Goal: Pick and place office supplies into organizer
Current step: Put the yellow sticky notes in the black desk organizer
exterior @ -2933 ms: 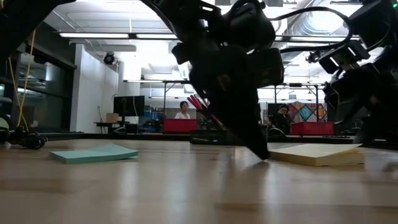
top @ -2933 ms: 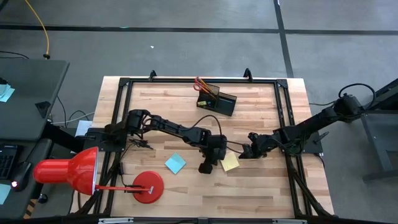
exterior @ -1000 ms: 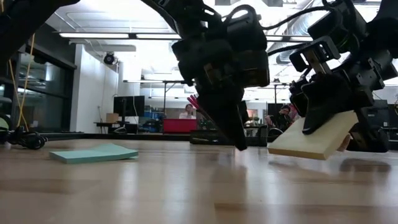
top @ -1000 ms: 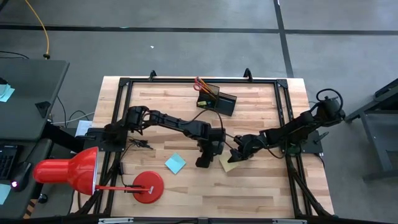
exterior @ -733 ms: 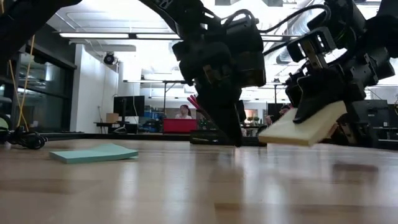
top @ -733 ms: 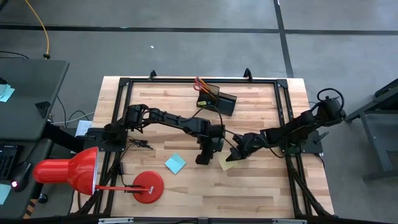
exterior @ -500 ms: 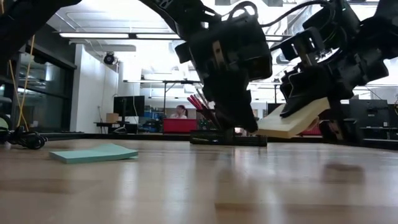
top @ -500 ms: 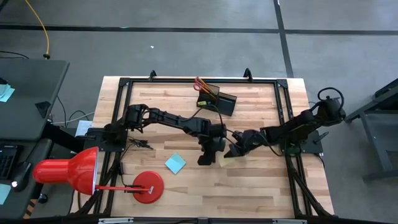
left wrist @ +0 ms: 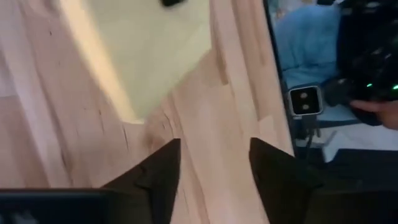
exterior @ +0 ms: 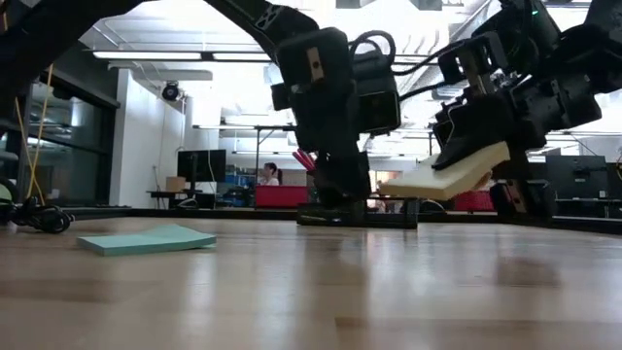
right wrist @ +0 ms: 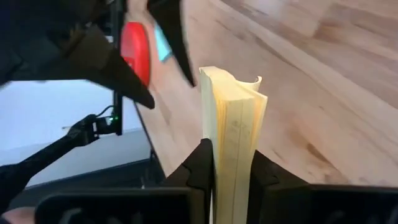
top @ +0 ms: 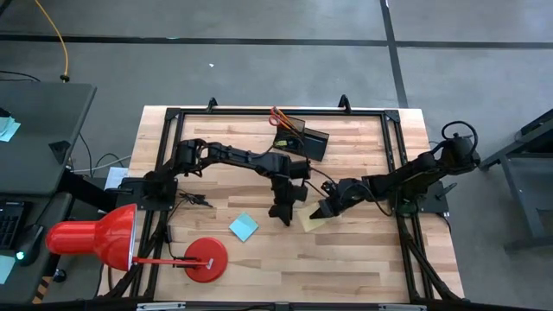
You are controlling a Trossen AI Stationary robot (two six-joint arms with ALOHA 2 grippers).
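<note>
1. Right now the right gripper (right wrist: 231,177) is clamping the yellow sticky-note pad (right wrist: 231,127) by one edge, fingers pressed on both faces. In the low view the pad (exterior: 445,175) is hanging tilted and clear of the table (exterior: 311,292), so it is likely mid-carry. Risk: with such a short bite the pad could be pivoting or sliding out, and the top sheets are already curling at the free end.
2. Just beside it the left gripper (left wrist: 211,158) is hovering with fingers apart and nothing between them, looking down at the yellow pad and bare wood. From above, the left gripper (top: 281,210) and right gripper (top: 321,210) are sitting close together mid-table. Risk: the two arms are crowding the same path, so a clip could be knocking the pad loose.
3. Over to the left the blue sticky-note pad (top: 243,227) is lying flat on the table, not yet picked; little risk there unless the left arm is sweeping low across it.
4. Farther back the organizer (top: 302,138) is standing near the far edge with red-handled scissors (top: 278,117) and pencils sticking out of it. Risk: a tilted pad could be catching the rim or those handles and missing the lower tray compartment.
</note>
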